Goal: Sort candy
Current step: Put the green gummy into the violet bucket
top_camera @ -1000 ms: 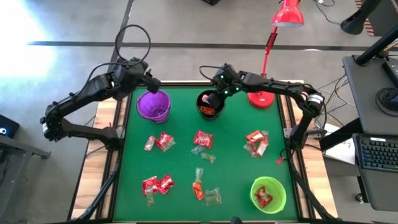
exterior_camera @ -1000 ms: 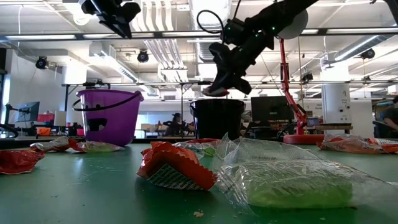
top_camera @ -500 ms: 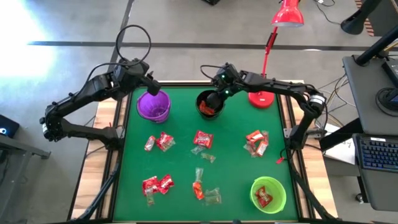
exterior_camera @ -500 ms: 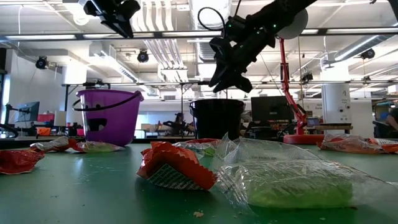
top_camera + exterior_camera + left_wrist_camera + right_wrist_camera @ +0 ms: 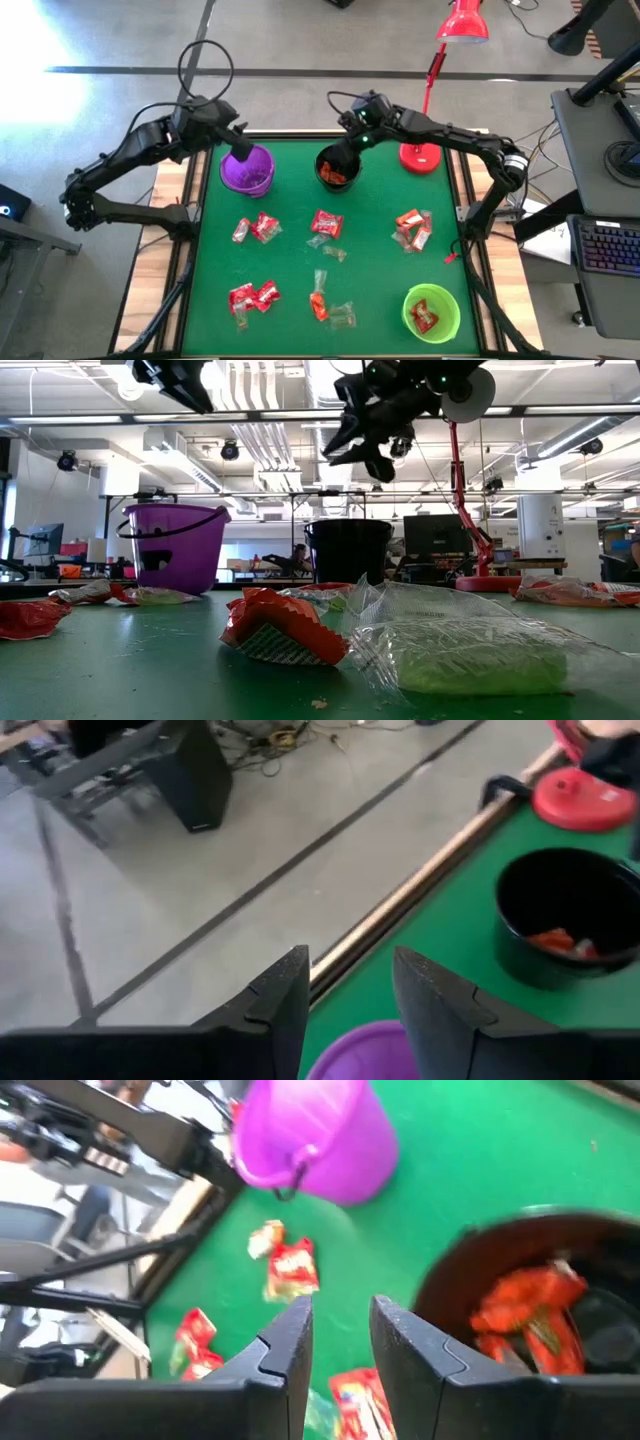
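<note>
Candy lies scattered over the green mat (image 5: 290, 260): red wrapped pieces (image 5: 326, 224), a pair (image 5: 258, 228) and clear ones (image 5: 340, 316). Three cups stand upright on the mat: purple (image 5: 247, 170), black (image 5: 338, 168) and green (image 5: 432, 310). The black cup (image 5: 530, 1300) has orange-red candy (image 5: 525, 1305) in it, and the green cup has red candy (image 5: 425, 318). My right gripper (image 5: 340, 1345) hangs open and empty above the black cup's far rim. My left gripper (image 5: 350, 990) is open and empty above the purple cup's far-left rim.
A red desk lamp stands with its base (image 5: 418, 158) on the mat's far right, close to the black cup, and its stem leans over the far edge. Wooden rails (image 5: 172, 250) border the mat. Bare mat lies between the candy clusters.
My right gripper was shut on an orange-red candy just above the black cup. It has opened, the candy is gone from its fingers, and the gripper has risen well clear of the cup, turning somewhat as it went.
</note>
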{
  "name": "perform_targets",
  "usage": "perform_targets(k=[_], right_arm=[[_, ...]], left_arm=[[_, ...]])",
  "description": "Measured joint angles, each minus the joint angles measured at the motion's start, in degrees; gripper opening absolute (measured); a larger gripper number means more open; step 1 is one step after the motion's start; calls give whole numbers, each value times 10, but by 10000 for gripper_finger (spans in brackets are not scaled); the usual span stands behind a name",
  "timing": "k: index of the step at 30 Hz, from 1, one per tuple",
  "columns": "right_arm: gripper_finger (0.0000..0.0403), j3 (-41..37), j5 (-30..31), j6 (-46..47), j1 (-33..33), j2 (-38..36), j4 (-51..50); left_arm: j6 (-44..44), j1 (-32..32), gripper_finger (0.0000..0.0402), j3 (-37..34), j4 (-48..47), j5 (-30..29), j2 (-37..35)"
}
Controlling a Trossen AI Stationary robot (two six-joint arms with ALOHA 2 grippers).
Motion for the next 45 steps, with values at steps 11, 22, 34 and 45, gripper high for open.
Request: perform_targets(k=[11, 22, 34, 45], right_arm=[[90, 1, -80, -2, 13, 1, 0], [89, -1, -82, -121, 139, -10, -157], [89, -20, -45, -183, 256, -6, -222], [89, -49, -43, -154, 310, 61, -222]], left_arm=[[40, 0, 130, 0, -11, 75, 7], [51, 0, 130, 0, -13, 77, 7], [62, -1, 130, 0, -14, 180, 7], [66, -1, 130, -16, -16, 180, 7]])
